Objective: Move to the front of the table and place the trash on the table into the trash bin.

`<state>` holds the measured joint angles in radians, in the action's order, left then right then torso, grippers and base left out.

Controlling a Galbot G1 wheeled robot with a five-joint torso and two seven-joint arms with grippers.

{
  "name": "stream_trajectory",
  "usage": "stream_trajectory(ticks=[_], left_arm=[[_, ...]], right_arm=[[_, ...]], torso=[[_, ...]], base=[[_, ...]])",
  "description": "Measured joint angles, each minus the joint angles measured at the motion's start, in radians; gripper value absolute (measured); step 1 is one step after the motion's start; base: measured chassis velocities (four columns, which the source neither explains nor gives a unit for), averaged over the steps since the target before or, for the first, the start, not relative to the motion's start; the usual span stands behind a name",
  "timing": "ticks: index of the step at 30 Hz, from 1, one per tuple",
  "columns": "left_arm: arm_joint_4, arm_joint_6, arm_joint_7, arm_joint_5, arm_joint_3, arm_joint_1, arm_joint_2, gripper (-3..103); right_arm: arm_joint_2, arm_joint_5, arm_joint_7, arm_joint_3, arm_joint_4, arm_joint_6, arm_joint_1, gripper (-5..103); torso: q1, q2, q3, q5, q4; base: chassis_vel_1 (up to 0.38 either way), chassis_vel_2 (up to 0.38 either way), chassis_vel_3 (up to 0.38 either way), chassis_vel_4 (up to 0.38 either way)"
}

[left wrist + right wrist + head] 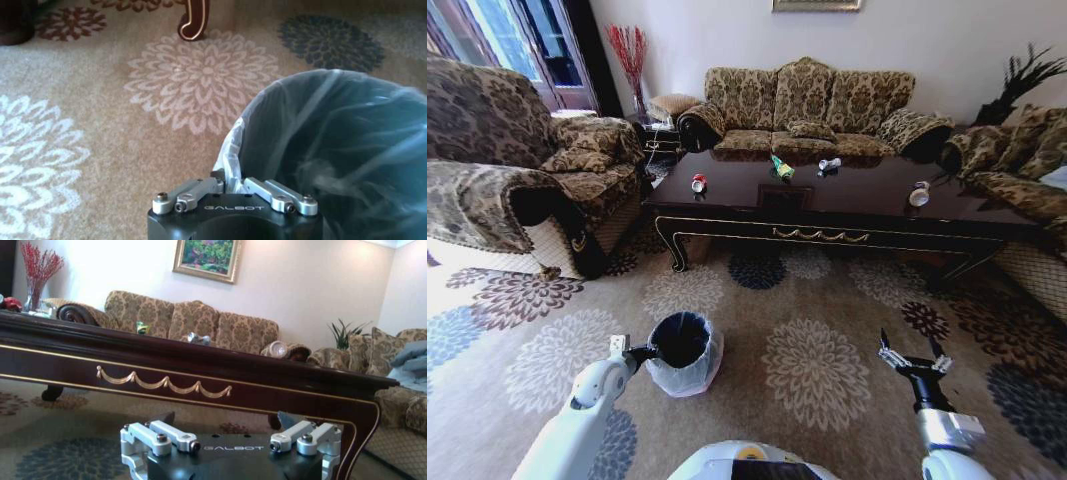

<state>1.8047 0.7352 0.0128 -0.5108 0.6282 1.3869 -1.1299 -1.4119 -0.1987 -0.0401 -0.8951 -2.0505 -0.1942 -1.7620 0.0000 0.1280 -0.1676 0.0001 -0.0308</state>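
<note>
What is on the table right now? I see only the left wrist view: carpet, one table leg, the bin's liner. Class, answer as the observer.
Observer: Four items lie on the table: a red-and-white can, a green wrapper, a silvery can and a beige-and-white can.
Operator: Where is the right gripper?
Observer: Low over the carpet, facing the table, open and empty.
Operator: Is the trash bin near the table?
Observer: No. It stands on the carpet well short of the table's front edge, with the left gripper at its rim.
</note>
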Motion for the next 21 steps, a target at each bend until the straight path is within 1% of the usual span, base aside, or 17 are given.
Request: stream_trajectory(ticks=[2, 5, 12, 14, 15, 16, 18, 19, 21], left_arm=[[0.003, 0.001, 0.0, 0.001, -0.001, 0.0, -0.005, 2], [0.008, 0.001, 0.015, 0.002, -0.002, 0.0, -0.013, 2], [0.069, 0.001, 0.036, -0.003, 0.019, 0.008, -0.02, 2], [0.124, 0.001, 0.056, -0.008, 0.044, 0.015, -0.021, 2], [0.168, -0.004, 0.076, -0.004, 0.066, 0.022, -0.022, 2], [0.168, -0.004, 0.076, -0.004, 0.066, 0.022, -0.022, 2], [0.245, -0.01, 0.11, -0.003, 0.103, 0.037, -0.028, 2], [0.245, -0.01, 0.11, -0.003, 0.103, 0.037, -0.028, 2], [0.326, -0.012, 0.142, -0.003, 0.128, 0.068, -0.031, 2]], right_arm=[[0.0, 0.0, 0.0, 0.001, 0.0, 0.0, 0.001, 100], [-0.002, 0.001, 0.003, 0.004, -0.004, 0.0, 0.001, 100], [-0.003, 0.001, 0.01, 0.006, -0.021, 0.015, -0.003, 100], [-0.002, -0.007, 0.01, 0.007, -0.036, 0.029, -0.004, 100], [-0.001, -0.013, 0.011, 0.007, -0.045, 0.039, -0.003, 100], [-0.001, -0.013, 0.011, 0.007, -0.045, 0.039, -0.003, 100], [0.002, -0.018, 0.009, 0.008, -0.059, 0.055, 0.006, 100], [0.002, -0.018, 0.009, 0.008, -0.059, 0.055, 0.006, 100], [0.006, -0.022, 0.007, 0.011, -0.069, 0.064, 0.014, 100]], torso=[[0.0, 0.0, 0.0, -0.0002, 0.0001], [0.0, 0.0, 0.0, -0.0002, 0.0], [0.0, 0.0, 0.0, -0.0003, 0.0001], [0.0, 0.0, 0.0, -0.0003, 0.0002], [0.0, 0.0, 0.0, -0.0001, 0.0002], [0.0, 0.0, 0.0, -0.0001, 0.0002], [0.0, 0.0, 0.0, -0.0001, 0.0001], [0.0, 0.0, 0.0, -0.0001, 0.0001], [0.0, 0.0, 0.0, 0.0, 0.0001]], base=[[0.0, 0.0, 0.0, 0.0], [0.0, 0.0, 0.0, 0.0], [0.0, 0.0, 0.0, 0.0], [0.0, 0.0, 0.0, 0.0], [0.0, 0.0, 0.0, 0.0], [0.0, 0.0, 0.0, 0.0], [0.0, 0.0, 0.0, 0.0], [0.0, 0.0, 0.0, 0.0], [0.0, 0.0, 0.0, 0.0]])
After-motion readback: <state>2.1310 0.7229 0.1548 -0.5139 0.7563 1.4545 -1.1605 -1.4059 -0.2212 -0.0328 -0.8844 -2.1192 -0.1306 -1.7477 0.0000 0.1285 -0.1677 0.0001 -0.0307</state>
